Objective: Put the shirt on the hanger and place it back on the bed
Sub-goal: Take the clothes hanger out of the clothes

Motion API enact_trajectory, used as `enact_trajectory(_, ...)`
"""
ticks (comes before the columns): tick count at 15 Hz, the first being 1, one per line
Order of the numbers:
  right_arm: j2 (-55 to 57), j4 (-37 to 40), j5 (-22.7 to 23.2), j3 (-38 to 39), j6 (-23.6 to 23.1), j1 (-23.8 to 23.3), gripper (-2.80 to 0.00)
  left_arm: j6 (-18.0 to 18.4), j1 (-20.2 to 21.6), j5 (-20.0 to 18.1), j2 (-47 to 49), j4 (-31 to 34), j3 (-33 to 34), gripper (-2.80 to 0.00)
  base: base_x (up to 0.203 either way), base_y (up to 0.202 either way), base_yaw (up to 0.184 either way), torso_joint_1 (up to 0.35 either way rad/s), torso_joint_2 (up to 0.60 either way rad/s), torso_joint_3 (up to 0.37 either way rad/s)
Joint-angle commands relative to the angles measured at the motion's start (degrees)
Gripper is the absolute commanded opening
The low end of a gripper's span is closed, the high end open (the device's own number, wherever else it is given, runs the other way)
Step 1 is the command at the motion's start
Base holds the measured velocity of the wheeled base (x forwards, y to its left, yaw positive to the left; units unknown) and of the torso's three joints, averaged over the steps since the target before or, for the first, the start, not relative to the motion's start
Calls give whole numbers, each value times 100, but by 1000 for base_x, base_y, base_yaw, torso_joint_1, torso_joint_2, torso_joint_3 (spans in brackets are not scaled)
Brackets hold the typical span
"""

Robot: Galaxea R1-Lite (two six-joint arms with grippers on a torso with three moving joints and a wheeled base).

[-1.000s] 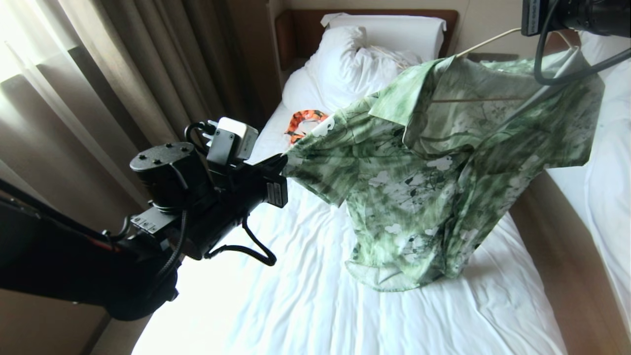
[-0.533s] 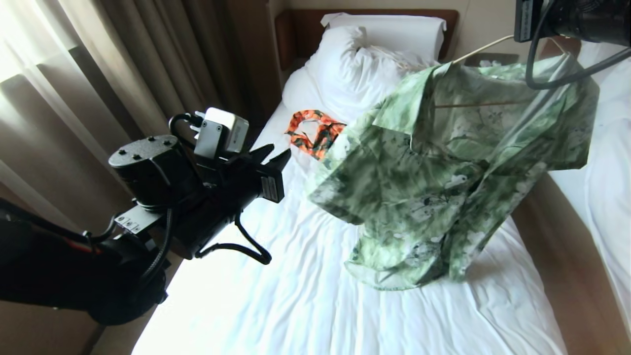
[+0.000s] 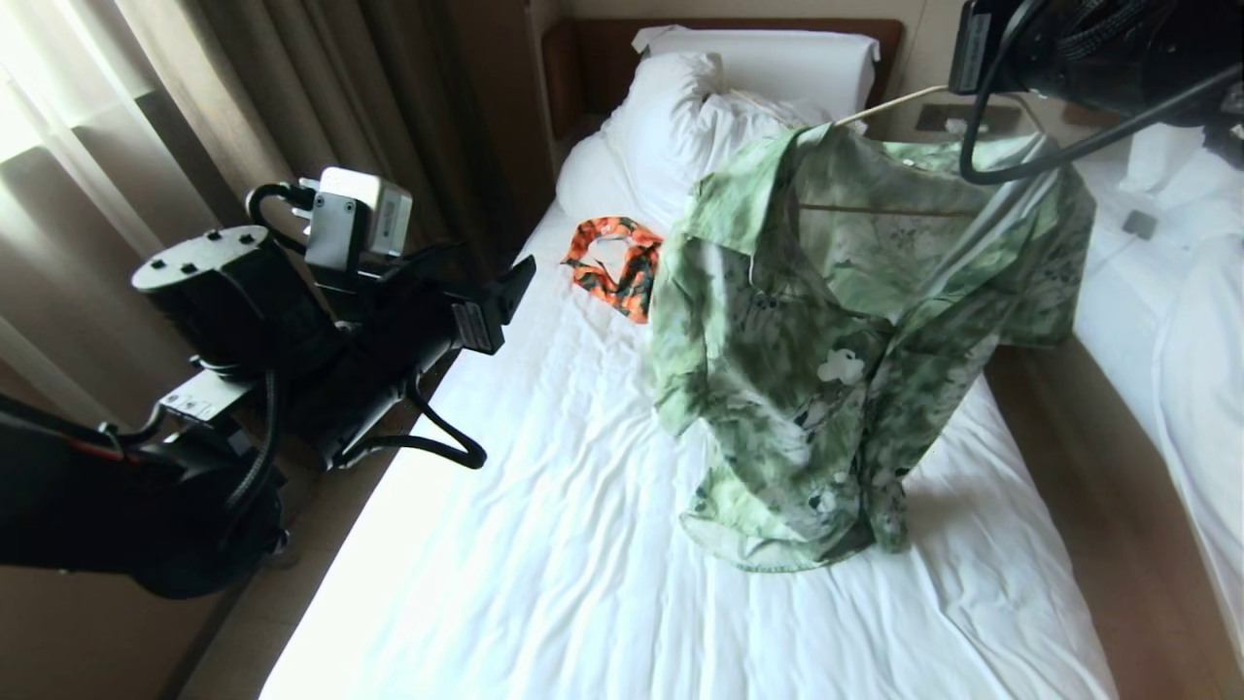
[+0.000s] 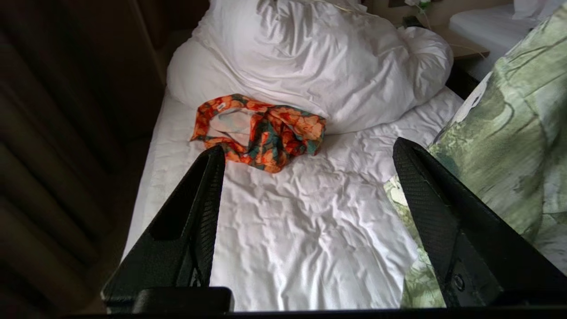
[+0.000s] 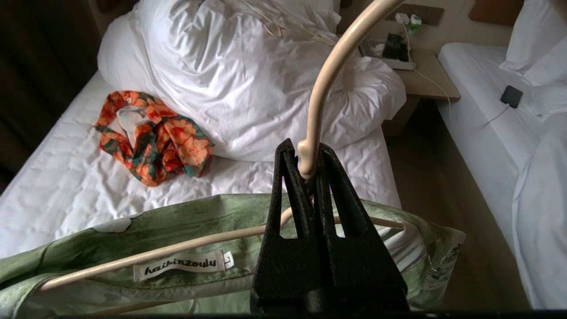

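The light green flowered shirt (image 3: 836, 331) hangs on the cream hanger (image 3: 889, 100) above the bed (image 3: 583, 544), and its hem rests on the white sheet. In the right wrist view my right gripper (image 5: 305, 166) is shut on the base of the hanger's hook (image 5: 325, 75), with the collar and label just below. The right arm (image 3: 1079, 44) shows at the head view's top right. My left gripper (image 4: 308, 148) is open and empty, standing apart from the shirt's sleeve (image 4: 509, 133) over the bed's left side (image 3: 491, 277).
A smaller orange-and-green garment (image 3: 612, 264) lies near the bunched white duvet (image 3: 700, 117) and pillow. Curtains (image 3: 243, 117) hang along the left. A second white bed (image 3: 1195, 321) lies right, across a narrow gap, with a nightstand (image 5: 425, 75) behind it.
My left gripper opened, let go of the shirt's sleeve and drew back to the left. The shirt swung back to hang straight under the hanger, which shifted left with the right arm.
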Motion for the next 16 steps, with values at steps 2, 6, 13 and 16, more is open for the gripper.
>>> enact_trajectory(2, 307, -303, -16, -28, -21, 122, -280, -80, 381, -196, 90, -50, -114, -280, 0, 0, 0, 0, 0, 0)
enact_trajectory(6, 370, -319, -7, -38, -166, 241, -280, -159, 401, -206, 38, -44, -175, -280, 0, 0, 0, 0, 0, 0)
enact_trajectory(13, 377, -475, -25, -37, -320, 379, -280, -1051, -1304, 295, -262, 1021, -295, -280, 0, 0, 0, 0, 0, 0)
enact_trajectory(16, 324, -465, -47, -35, -320, 580, -280, -1720, -2185, 666, 20, 1453, -430, -280, 0, 0, 0, 0, 0, 0)
